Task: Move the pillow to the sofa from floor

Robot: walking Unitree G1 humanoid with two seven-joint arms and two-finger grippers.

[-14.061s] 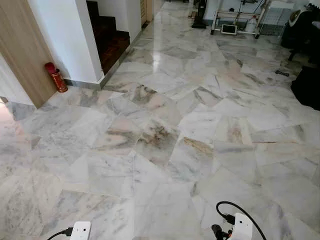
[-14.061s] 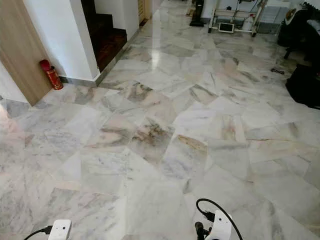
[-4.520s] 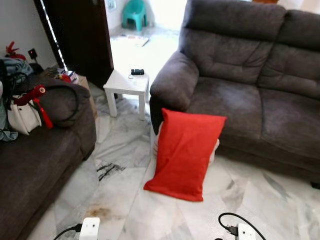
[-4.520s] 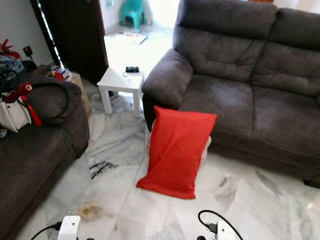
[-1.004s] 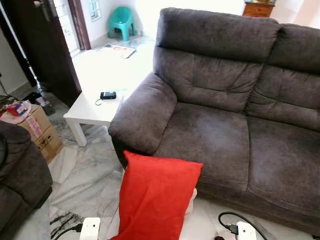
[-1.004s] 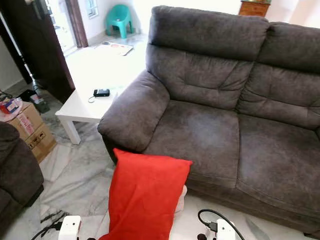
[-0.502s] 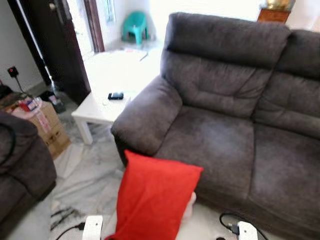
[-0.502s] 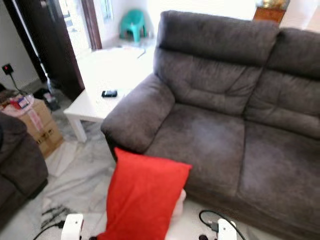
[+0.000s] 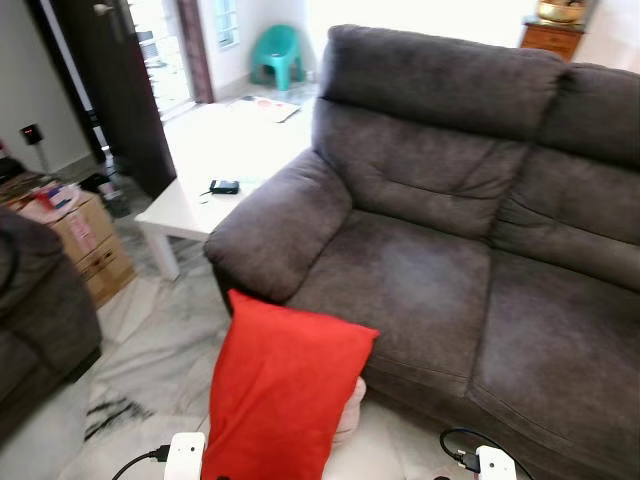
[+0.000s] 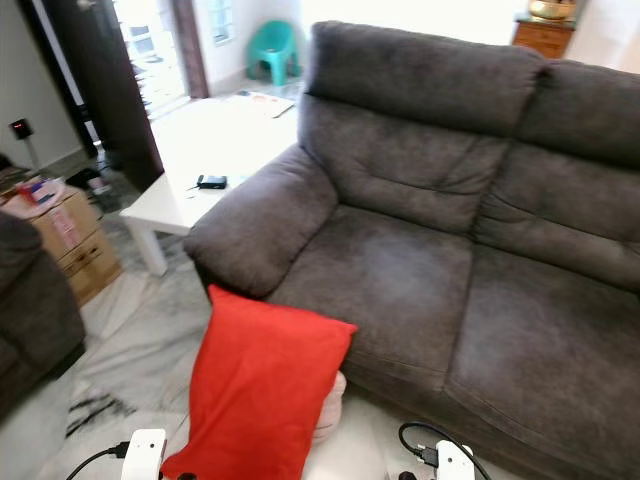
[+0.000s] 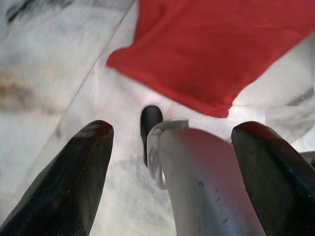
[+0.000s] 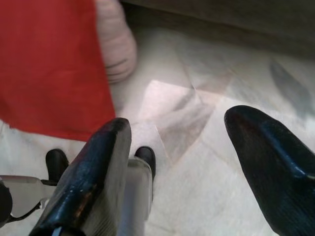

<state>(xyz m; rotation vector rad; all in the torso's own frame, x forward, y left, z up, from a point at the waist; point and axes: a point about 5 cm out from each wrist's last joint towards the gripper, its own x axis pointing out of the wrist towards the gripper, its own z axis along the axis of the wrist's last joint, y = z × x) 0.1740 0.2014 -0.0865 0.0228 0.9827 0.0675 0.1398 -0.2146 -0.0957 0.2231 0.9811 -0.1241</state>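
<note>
A grey sofa [image 9: 450, 250] fills the right. The red pillow [image 9: 280, 390] stands on the marble floor [image 9: 150, 350], leaning against the sofa front below its armrest. No writing is readable on the box [image 9: 85, 240]. The left gripper [image 11: 172, 172] and right gripper [image 12: 192, 162] hang above the floor, fingers spread, empty.

The red rectangular fabric pillow [image 9: 280, 395] stands on the white-and-grey marble floor [image 9: 165, 345], leaning against the front of the dark grey upholstered sofa [image 9: 450, 250] just below its rounded armrest [image 9: 275, 230]. The sofa's seat cushions lie bare above the pillow. Beside the armrest stands a low white square table [image 9: 205, 195], with a brown cardboard box [image 9: 85, 245] and another dark sofa's arm [image 9: 35, 300] bordering the open floor strip.
</note>
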